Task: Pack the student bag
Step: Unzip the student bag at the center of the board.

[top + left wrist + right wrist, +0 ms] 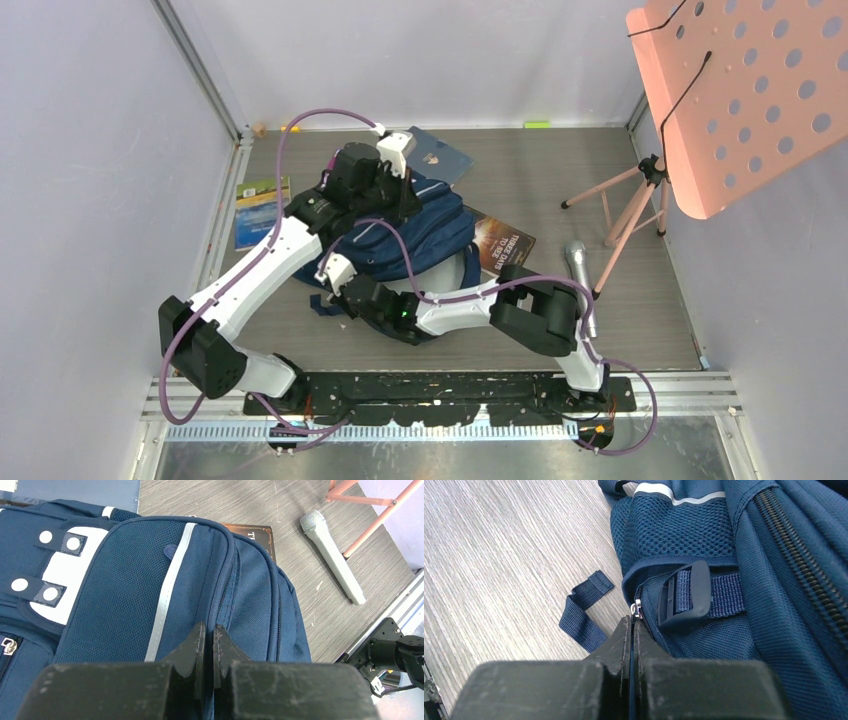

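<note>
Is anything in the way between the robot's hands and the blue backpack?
No, nothing visible. Both hands are already at the student bag. The left hand is shut right against its fabric. The right hand is shut at the silver zipper pull, with something blue pinched in it.

White-shelled arms (265, 258), black joints (535, 315); purple cables (340, 110) (scuffed black claws (209, 630))

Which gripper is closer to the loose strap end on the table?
Right. The right gripper is low by the bag, just beside the strap end; the left gripper is up on the bag, farther away.
</note>
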You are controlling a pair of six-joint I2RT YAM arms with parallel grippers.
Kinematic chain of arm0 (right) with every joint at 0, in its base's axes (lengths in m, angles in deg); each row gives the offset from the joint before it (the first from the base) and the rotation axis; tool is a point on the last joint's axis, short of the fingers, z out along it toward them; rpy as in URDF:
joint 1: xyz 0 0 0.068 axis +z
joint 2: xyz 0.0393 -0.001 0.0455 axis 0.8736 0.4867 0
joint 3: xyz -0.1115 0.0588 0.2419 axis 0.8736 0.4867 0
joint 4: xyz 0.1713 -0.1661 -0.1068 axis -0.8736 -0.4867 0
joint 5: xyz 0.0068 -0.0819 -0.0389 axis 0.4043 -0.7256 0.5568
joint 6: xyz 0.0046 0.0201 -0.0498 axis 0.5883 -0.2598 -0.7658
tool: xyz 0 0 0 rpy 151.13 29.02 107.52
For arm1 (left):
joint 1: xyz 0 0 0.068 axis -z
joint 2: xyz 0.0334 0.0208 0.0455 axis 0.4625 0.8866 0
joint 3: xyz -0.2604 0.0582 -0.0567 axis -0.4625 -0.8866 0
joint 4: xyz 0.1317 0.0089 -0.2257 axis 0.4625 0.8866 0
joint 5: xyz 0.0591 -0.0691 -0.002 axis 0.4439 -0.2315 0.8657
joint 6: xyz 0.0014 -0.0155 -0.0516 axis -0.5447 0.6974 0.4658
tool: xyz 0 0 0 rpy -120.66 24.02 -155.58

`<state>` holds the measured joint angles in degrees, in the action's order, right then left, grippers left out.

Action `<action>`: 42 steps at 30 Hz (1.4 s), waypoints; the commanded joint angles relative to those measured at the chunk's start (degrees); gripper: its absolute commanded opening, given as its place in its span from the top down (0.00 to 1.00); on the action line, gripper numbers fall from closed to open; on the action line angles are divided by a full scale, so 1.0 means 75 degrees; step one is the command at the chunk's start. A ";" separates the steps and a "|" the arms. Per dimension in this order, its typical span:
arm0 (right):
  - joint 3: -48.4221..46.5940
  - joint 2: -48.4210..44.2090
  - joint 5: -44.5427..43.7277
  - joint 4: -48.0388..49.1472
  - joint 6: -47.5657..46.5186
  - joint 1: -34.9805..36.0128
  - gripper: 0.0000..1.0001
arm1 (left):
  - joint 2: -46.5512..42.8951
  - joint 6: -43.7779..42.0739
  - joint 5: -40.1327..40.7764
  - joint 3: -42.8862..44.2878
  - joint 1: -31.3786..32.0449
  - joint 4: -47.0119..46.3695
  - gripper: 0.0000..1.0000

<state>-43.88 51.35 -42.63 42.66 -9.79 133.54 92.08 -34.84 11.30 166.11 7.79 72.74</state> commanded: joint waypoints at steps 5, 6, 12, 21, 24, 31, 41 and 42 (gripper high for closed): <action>-0.0297 -0.0091 0.0060 0.0376 -0.0361 -0.0075 0.78 | -0.0783 0.0134 -0.0039 0.0266 -0.0003 -0.0912 1.00; -0.0229 -0.0185 0.0121 0.0370 -0.0361 -0.0063 0.70 | -0.0823 0.0045 0.0010 0.0266 -0.0002 -0.0852 1.00; 0.0896 -0.1663 0.0544 0.0105 -0.0470 0.0129 0.35 | -0.1242 -0.0392 0.0506 -0.0127 -0.0246 -0.0709 1.00; 0.1925 -0.4575 0.1462 -0.2303 0.0546 0.0202 0.16 | -0.1778 -0.0557 0.0738 -0.0879 -0.0644 -0.0569 1.00; 0.2295 -0.5715 0.1393 -0.2792 0.0920 0.0202 0.14 | -0.1997 -0.0624 0.0750 -0.1130 -0.0656 -0.0517 1.00; 0.2326 -0.7556 0.0550 -0.4336 0.0796 0.0144 0.03 | -0.2348 -0.0655 0.0825 -0.1478 -0.0668 -0.0297 1.00; 0.2869 -0.8205 0.0787 -0.6016 0.1857 -0.3747 0.00 | -0.3673 -0.1120 0.0330 -0.2744 -0.0668 -0.0179 1.00; 0.2929 -0.8133 0.0915 -0.6077 0.1943 -0.4280 0.00 | -0.3815 -0.1214 0.0369 -0.2852 -0.0668 -0.0078 1.00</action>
<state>-23.64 -10.68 -37.89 3.36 -0.57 111.64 68.59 -41.07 12.68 146.57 3.66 71.87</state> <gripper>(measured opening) 0.996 0.046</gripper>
